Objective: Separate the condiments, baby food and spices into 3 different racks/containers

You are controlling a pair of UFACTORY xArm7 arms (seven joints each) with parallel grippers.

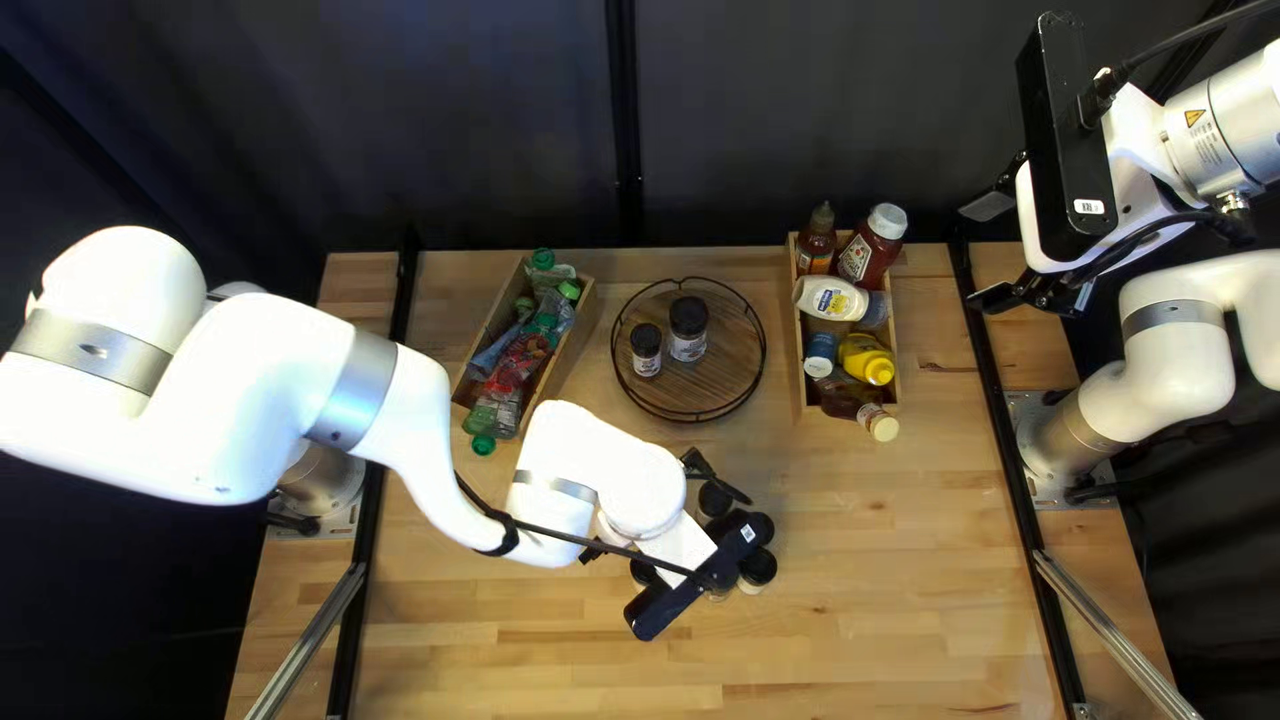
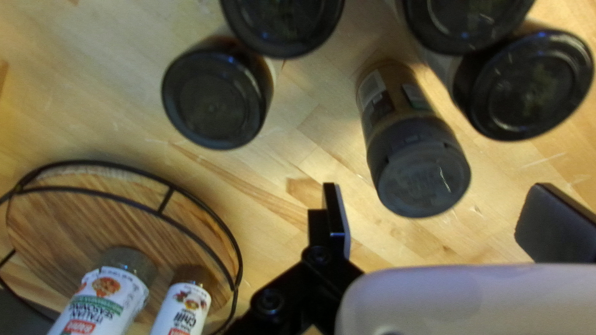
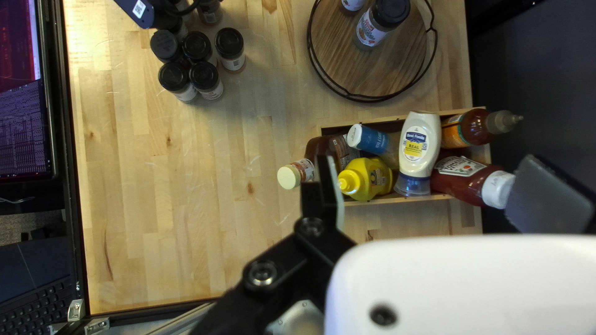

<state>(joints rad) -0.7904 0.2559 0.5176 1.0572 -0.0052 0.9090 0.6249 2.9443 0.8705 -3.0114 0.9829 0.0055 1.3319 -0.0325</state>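
Your pouches fill the left box | your left gripper: fingers apart, near black-lidded jars | your round tray: two spice jars | your right box: condiment bottles | your right gripper: fingers apart, raised

Open tabletop runs between the jars and condiment crate
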